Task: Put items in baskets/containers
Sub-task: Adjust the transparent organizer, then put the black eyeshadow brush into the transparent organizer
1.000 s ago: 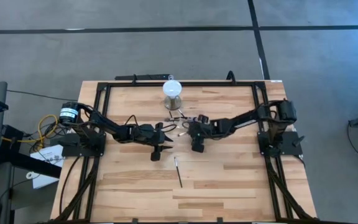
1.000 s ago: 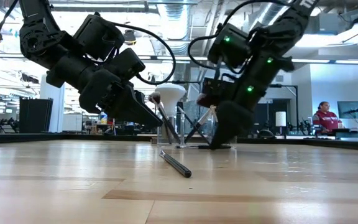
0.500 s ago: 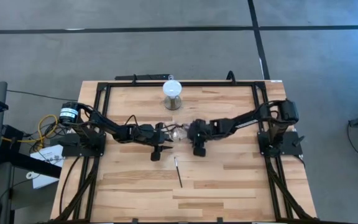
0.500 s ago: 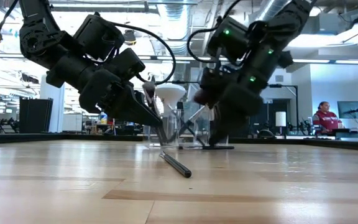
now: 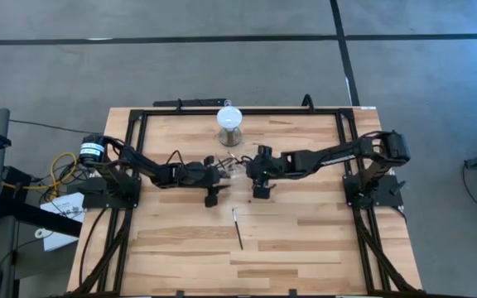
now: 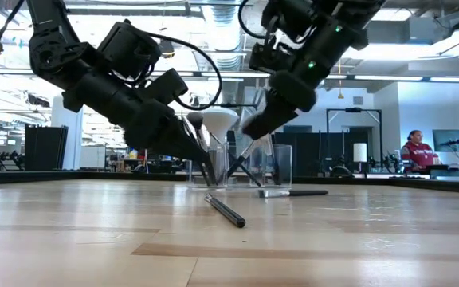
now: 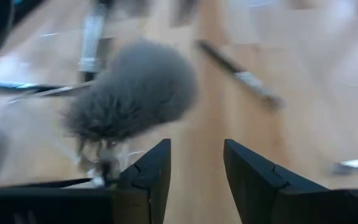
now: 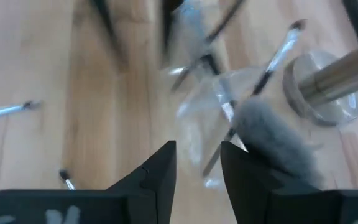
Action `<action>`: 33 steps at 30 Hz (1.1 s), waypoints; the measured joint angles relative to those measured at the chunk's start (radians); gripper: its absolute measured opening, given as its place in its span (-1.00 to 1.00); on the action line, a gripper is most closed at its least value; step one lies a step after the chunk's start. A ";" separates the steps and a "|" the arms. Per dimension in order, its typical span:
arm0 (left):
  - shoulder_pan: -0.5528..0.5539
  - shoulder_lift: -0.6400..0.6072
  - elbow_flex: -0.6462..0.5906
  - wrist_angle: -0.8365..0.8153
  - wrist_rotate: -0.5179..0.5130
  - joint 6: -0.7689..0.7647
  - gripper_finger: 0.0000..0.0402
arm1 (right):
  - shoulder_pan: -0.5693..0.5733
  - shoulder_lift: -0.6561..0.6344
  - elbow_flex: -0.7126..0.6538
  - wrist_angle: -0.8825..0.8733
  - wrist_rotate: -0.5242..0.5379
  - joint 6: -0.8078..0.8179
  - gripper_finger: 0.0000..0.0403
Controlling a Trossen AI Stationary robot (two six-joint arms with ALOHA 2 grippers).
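Pale wood planks make up the worktop (image 5: 305, 240), and both dark arms reach in low toward its middle from their bases at either side. The left arm stretches across with its wrist angled down, so the left pincer (image 6: 204, 162) sits just beside the clear plastic container (image 6: 249, 166), its two fingers (image 7: 149, 174) apart with bare wood showing between them and nothing gripped. The right arm comes in from the opposite side, elbow bent and raised higher in the low view, and the right pincer (image 6: 249, 127) hangs above the container's rim; its fingers (image 8: 160, 171) also stand apart around nothing. The container stands upright near the grey cylinder with a white round top (image 5: 229, 124), and several makeup brushes (image 6: 241, 163) lean crossed inside it, among them a fluffy grey-headed brush (image 7: 132, 90). One loose brush (image 5: 237, 228) lies flat on the worktop nearer the front edge, well apart from the container, and another brush (image 6: 292, 192) lies just beside the container's base.
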 joint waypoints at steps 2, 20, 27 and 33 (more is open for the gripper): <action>0.020 0.000 0.000 0.001 -0.037 -0.001 -0.28 | 0.021 -0.020 0.014 -0.051 0.003 0.018 -0.41; -0.015 -0.156 0.000 0.004 0.107 -0.043 -0.28 | 0.270 -0.016 -0.114 -0.130 0.027 0.214 -0.41; -0.049 -0.285 -0.001 0.000 0.111 -0.046 -0.28 | 0.223 -0.032 -0.120 -0.132 -0.066 0.124 -0.41; -0.052 -0.308 -0.001 -0.007 0.110 -0.081 -0.28 | 0.171 -0.030 -0.174 -0.090 -0.096 0.007 -0.41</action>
